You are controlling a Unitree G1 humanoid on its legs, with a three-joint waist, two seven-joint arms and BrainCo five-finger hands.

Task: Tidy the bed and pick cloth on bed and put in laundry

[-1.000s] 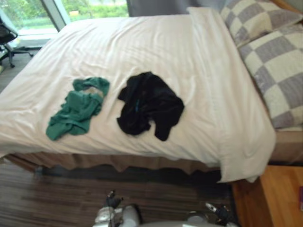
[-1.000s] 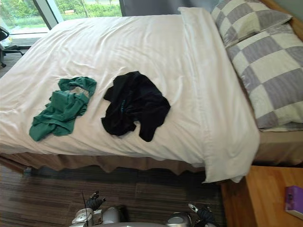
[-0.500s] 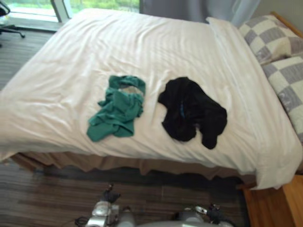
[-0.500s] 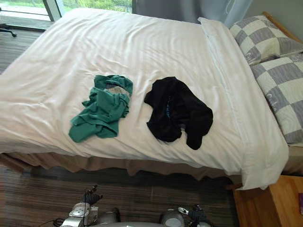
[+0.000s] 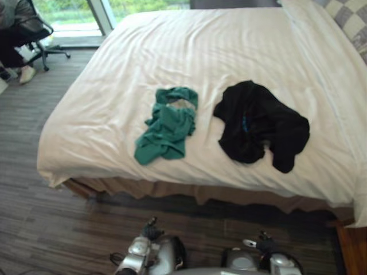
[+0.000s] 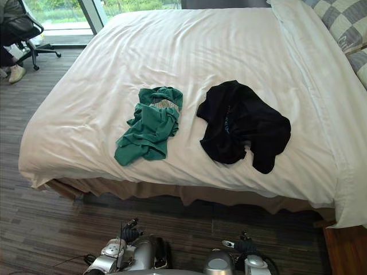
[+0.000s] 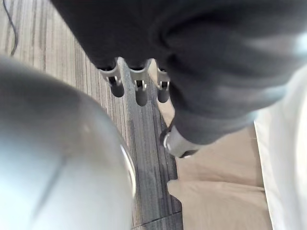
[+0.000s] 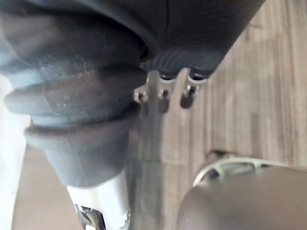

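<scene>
Bed [image 6: 189,51], green cloth [image 6: 148,130] seemingly far from robot hand [image 7: 140,92]

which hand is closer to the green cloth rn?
Left. The left hand hangs low, roughly in line with the green cloth; the right hand hangs farther right, in line with the black cloth.

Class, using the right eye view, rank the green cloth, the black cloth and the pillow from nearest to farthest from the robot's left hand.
1. Green cloth: on the bed near its front edge, straight beyond the left hand.
2. Black cloth: beside the green one, further to the right.
3. Pillow: far right corner, at the head of the bed.
</scene>
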